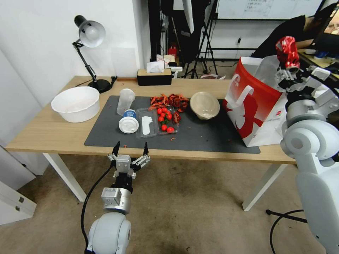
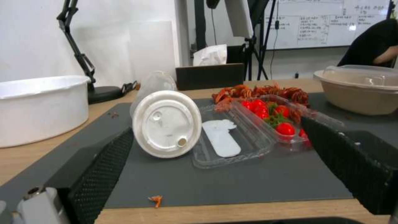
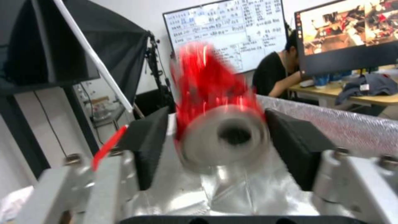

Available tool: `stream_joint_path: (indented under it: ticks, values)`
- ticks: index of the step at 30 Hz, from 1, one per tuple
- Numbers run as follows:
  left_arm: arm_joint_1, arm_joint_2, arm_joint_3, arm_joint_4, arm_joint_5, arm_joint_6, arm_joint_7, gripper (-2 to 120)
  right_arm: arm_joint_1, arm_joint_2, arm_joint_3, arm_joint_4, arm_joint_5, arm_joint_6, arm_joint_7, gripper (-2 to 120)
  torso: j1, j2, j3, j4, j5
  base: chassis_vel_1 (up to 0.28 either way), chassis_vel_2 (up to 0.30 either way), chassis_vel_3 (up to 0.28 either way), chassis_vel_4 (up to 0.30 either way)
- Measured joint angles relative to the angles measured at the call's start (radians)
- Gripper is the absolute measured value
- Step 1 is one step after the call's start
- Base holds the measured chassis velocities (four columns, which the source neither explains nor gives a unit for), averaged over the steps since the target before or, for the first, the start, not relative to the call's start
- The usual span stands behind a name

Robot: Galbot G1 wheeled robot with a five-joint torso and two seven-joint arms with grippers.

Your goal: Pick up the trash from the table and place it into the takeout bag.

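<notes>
My right gripper [image 1: 286, 72] is raised over the mouth of the red-and-white takeout bag [image 1: 252, 106] and is opening to let go of the crumpled red drink can [image 1: 287, 52]. The can [image 3: 215, 118] looks blurred between the black pads [image 3: 149, 146], with the bag's silvery lining [image 3: 344, 127] behind it. My left gripper [image 1: 130, 150] hangs open just off the table's [image 1: 46, 134] front edge. It faces the white lidded paper cup [image 2: 167, 123] lying on its side. On the mat are that paper cup [image 1: 128, 123], the clear plastic cup [image 1: 125, 100] and the beige bowl [image 1: 204, 104].
A clear clamshell with tomatoes [image 1: 157, 123] and a heap of red shells [image 1: 169, 100] lie mid-mat [image 1: 212, 137]. A white basin [image 1: 76, 103] and desk lamp [image 1: 90, 35] stand at the left, and a black tissue box [image 1: 154, 76] at the back edge.
</notes>
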Motion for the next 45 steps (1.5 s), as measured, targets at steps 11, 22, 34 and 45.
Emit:
stream_joint_path:
  ticks: [11, 22, 34, 45]
  values:
    - [0.003, 0.0, -0.002, -0.003, 0.001, -0.001, 0.001, 100, 0.008, 0.006, -0.003, 0.016, 0.095, 0.108, -0.077, 99, 0.0, 0.0, 0.0, 0.0002, -0.0003, 0.0, 0.0, 0.0, 0.0]
    - [0.001, 0.0, -0.003, -0.004, -0.002, -0.001, 0.0, 100, -0.286, 0.008, -0.066, 0.178, -0.081, 0.322, -0.482, 100, 0.0, 0.0, 0.0, 0.0001, -0.0004, 0.0, 0.0, 0.0, 0.0]
    - [-0.009, 0.0, -0.004, 0.007, -0.01, -0.001, 0.0, 100, -0.604, 0.061, -0.161, 0.076, -0.508, 0.583, -0.435, 100, 0.0, 0.0, 0.0, 0.0, -0.0002, 0.0, 0.0, 0.0, 0.0]
    - [-0.018, 0.0, -0.003, 0.016, -0.011, -0.002, -0.001, 100, -0.713, 0.112, -0.236, -0.039, -0.599, 0.709, -0.322, 100, 0.0, 0.0, 0.0, 0.0, -0.0002, 0.0, 0.0, 0.0, 0.0]
